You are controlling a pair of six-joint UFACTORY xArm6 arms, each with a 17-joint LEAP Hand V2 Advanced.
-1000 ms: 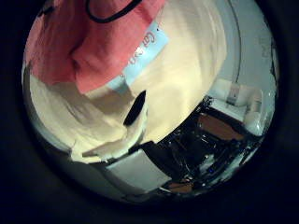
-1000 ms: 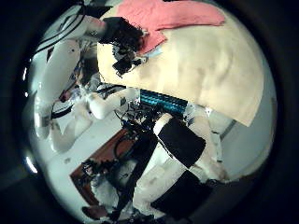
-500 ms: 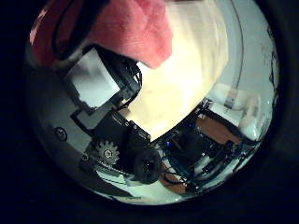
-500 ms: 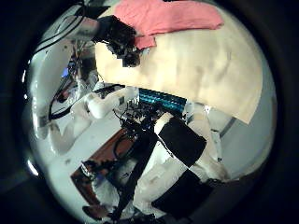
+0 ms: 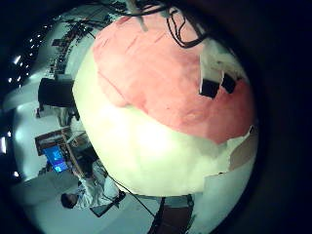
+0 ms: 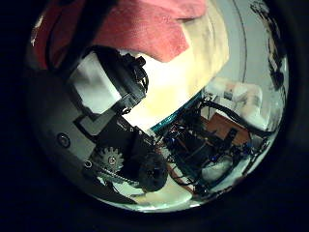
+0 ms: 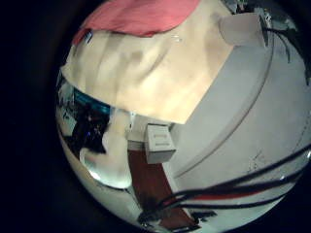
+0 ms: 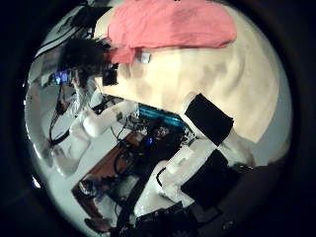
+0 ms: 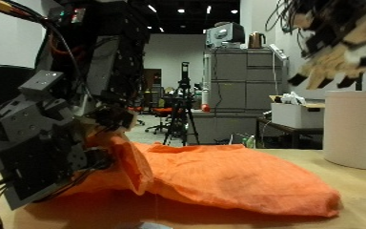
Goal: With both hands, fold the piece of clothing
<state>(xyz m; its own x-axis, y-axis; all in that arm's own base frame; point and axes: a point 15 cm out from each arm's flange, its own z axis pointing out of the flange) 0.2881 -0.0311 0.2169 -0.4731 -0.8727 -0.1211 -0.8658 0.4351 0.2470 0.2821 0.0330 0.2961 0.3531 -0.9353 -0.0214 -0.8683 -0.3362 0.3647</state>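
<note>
An orange cloth [image 9: 221, 176] lies spread on the tan table [image 9: 355, 202]. My left hand [image 9: 50, 134] is down at one end of it, with its fingers curled into the bunched, raised edge. My right hand [image 9: 342, 43] is raised high above the other end with its fingers spread, and it holds nothing. The left thumb side palm view shows my own curled fingers [image 6: 111, 92] beside the cloth [image 6: 145, 29]. The right thumb side palm view shows the cloth [image 8: 173, 25] from above, with the left hand [image 8: 99, 57] at its edge. The cloth also shows in the left little finger side palm view [image 5: 166, 78] and in the right little finger side palm view [image 7: 136, 15].
A white cylinder [image 9: 355, 129] stands on the table below the right hand. A grey cabinet [image 9: 240, 95] stands behind the table. A small white box [image 7: 160, 143] sits on the floor beside the table.
My left hand's fingers have curled into its thumb side view, by the cloth. The right thumb side view has shifted, so that hand has moved; the cloth now looks slightly larger in it.
</note>
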